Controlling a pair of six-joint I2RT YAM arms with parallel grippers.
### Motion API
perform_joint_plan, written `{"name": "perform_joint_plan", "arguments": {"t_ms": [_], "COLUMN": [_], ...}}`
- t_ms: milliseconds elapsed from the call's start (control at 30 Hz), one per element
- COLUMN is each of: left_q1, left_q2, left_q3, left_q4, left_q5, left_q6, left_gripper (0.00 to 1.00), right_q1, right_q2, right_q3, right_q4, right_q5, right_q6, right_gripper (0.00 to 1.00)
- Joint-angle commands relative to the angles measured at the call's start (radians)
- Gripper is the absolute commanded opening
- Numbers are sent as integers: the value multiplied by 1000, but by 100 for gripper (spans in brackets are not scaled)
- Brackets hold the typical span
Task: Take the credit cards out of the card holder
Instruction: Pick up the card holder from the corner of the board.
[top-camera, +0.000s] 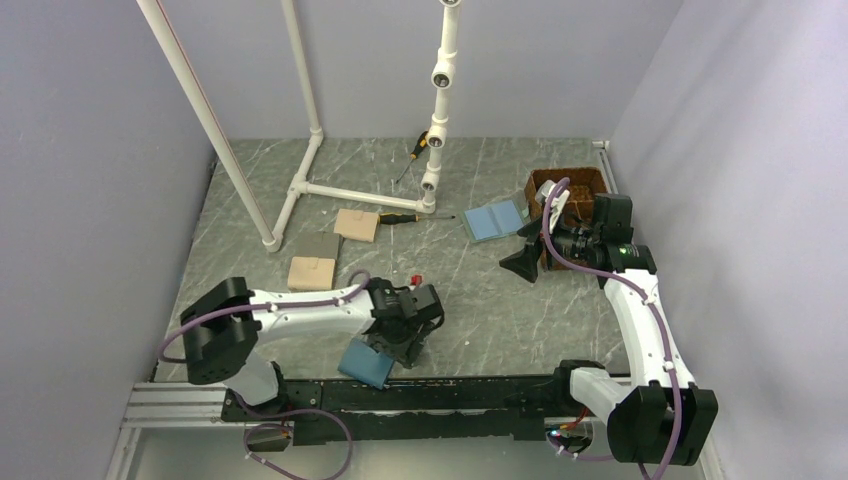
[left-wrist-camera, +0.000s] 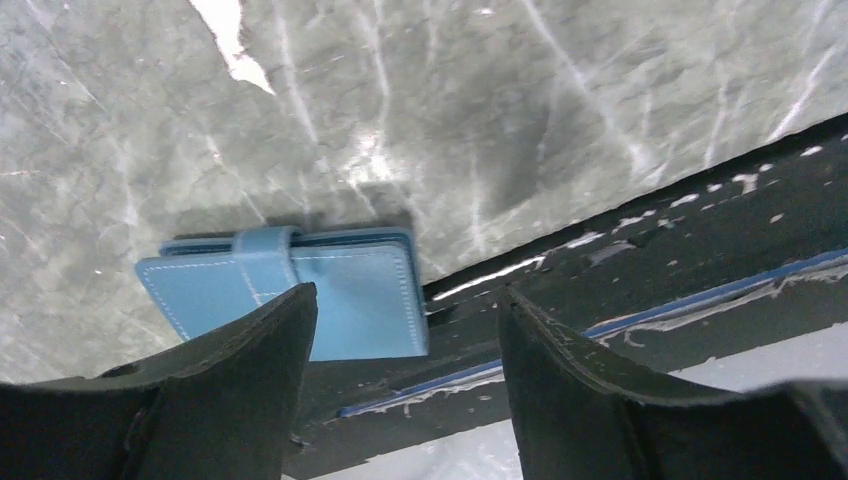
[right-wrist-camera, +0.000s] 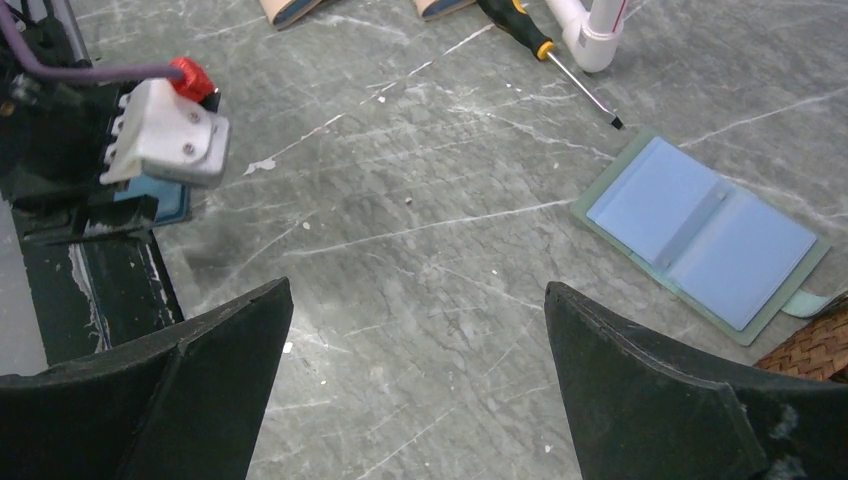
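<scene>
At the near edge of the tabletop (top-camera: 480, 300), the card holder (left-wrist-camera: 340, 290) lies shut. Its strap (left-wrist-camera: 265, 262) is folded across the cover, and one side hangs out over the black rail (top-camera: 450, 395) that carries the arm bases. The left gripper (left-wrist-camera: 408, 300) hangs low over it with its pincer spread. One finger (left-wrist-camera: 240, 380) crosses in front of the holder in the wrist view, the other is off over the rail, and nothing is pinched between them.

No credit card shows anywhere, so by this evidence the job is barely begun: the holder has yet to be grasped, unstrapped and opened, and every card is left to draw out.

Farther in, toward the right edge, the right gripper (right-wrist-camera: 418, 290) hovers above bare marble, its pincer also spread wide and empty. Left of centre sit tan wallets (top-camera: 312, 272). Beyond the right gripper a pale blue-grey folder (right-wrist-camera: 705, 228) lies open and flat beside a woven basket (top-camera: 572, 185) near the far right corner. A yellow-handled screwdriver (top-camera: 400, 217) rests by the white pipe frame (top-camera: 365, 195), which stands toward the far edge.

No brand, label or lettering can be read on the holder, the folder or the tools.
</scene>
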Motion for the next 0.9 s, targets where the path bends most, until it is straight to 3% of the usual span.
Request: {"name": "perform_joint_plan", "arguments": {"t_ms": [0,267,500,533,667,733,867], "left_q1": [-99,-204,-239,-239,-239,-239,-247], "left_q2": [62,285,402,407,412,400,333], "left_q3": [99,249,305,300,289,289,289], "left_q4": [-95,-414,-461,-455,-452,-460,-431], "left_q5": [-157,-385,-455,-460,-473,-487,-548], "left_q6": [-164,-514,-586,-589,-601,-602,-535], "left_gripper": [70,62,56,52,16,2,0], "right_q1": [-4,-4,-4,-5,-4,-4,-4], "right_q2": [0,8,1,0,-1,0,3], "right_q3": [-1,-1,-3,-3,-4,-4,-4], "right_q4": [5,3,3,3,1,1,0], "right_q5": [-25,-30,-28,-27,-28,-28,-29], "right_q6": [-26,-23,-22,-21,-21,-20,-23], "right_gripper": [100,100,100,100,100,100,100]}}
